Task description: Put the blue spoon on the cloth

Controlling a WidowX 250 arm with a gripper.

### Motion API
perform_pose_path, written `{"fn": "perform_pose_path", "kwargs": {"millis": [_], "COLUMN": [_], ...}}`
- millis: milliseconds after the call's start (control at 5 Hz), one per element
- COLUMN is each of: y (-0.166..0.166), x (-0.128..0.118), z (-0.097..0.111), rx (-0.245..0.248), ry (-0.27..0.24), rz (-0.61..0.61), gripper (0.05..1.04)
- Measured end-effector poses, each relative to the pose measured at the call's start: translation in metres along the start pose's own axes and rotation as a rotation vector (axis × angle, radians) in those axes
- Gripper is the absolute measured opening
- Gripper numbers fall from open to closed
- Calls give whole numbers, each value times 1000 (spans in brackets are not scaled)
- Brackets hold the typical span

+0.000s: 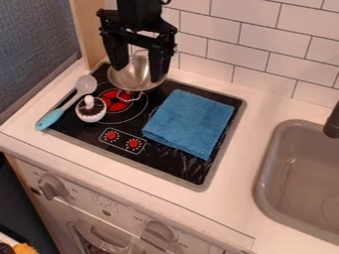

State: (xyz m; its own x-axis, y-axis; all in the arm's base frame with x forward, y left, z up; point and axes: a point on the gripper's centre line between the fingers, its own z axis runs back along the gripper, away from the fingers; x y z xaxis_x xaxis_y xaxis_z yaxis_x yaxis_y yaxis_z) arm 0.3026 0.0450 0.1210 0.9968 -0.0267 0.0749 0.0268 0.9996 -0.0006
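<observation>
My gripper (139,72) hangs open over the back left of the stove, above the metal pot, its two fingers pointing down and apart. The spoon (67,103), with a light blue handle and a grey bowl, lies along the stove's left edge. Its bowl points to the back and its handle end rests on the white counter at the front left. A folded blue cloth (189,122) lies flat on the right part of the black stove top. The gripper is to the right of the spoon and behind the cloth.
The metal pot (136,79) stands at the stove's back left, partly behind the gripper. Close to the spoon's right side is a small brown-and-white item (90,110) with a white knob. A grey sink (302,173) with a dark faucet (333,121) is at the right; a tiled wall rises behind.
</observation>
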Motion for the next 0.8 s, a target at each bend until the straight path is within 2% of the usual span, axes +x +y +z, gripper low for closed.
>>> {"fn": "perform_pose_path", "kwargs": {"millis": [200,400,600,800], "y": [-1,14,31,60], "x": [-2,-12,-22,-39], "z": [-9,-20,-8,-13], "rx": [-9,-19,25,84], "ry": [25,-6,-96,-90], "rz": [-4,-1,11,-45], "gripper": [998,998,998,998]}}
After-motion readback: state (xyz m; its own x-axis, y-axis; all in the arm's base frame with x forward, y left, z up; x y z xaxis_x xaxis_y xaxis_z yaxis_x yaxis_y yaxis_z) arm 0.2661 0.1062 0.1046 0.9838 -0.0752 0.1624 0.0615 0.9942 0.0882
